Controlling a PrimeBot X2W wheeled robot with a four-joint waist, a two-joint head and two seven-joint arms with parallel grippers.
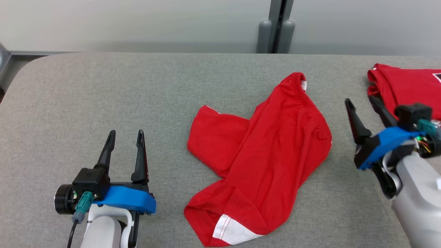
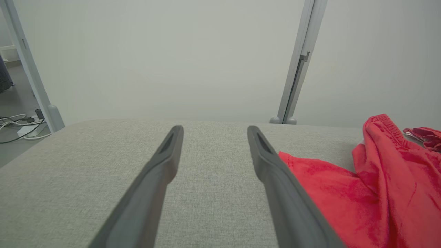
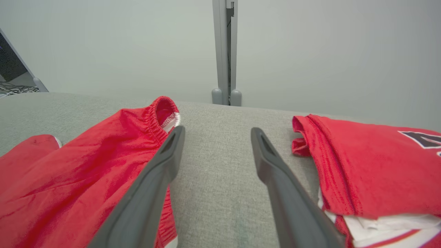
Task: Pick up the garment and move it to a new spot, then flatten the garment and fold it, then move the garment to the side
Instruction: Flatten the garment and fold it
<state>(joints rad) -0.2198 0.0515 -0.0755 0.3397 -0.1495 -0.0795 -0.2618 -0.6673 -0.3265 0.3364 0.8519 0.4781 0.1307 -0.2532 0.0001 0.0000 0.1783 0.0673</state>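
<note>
A pair of red shorts, the garment (image 1: pixel 265 155), lies crumpled in the middle of the grey table, its elastic waistband toward the back right and a white-trimmed leg hem at the front. It also shows as the garment (image 2: pixel 361 186) and the garment (image 3: pixel 86 165). My left gripper (image 1: pixel 125 137) rests open to its left, apart from it, nothing between its fingers; my left gripper (image 2: pixel 215 132) points over bare table. My right gripper (image 1: pixel 361 102) stands open just right of the waistband, empty. Between the shorts and a folded pile, my right gripper (image 3: pixel 217 132) hovers over cloth-free table.
A folded red garment pile (image 1: pixel 406 86) with white layers lies at the table's back right corner, seen too as the pile (image 3: pixel 372 165). A grey post (image 1: pixel 275 27) stands behind the padded table (image 1: pixel 103 89). Cables lie on the floor (image 2: pixel 20 127) at far left.
</note>
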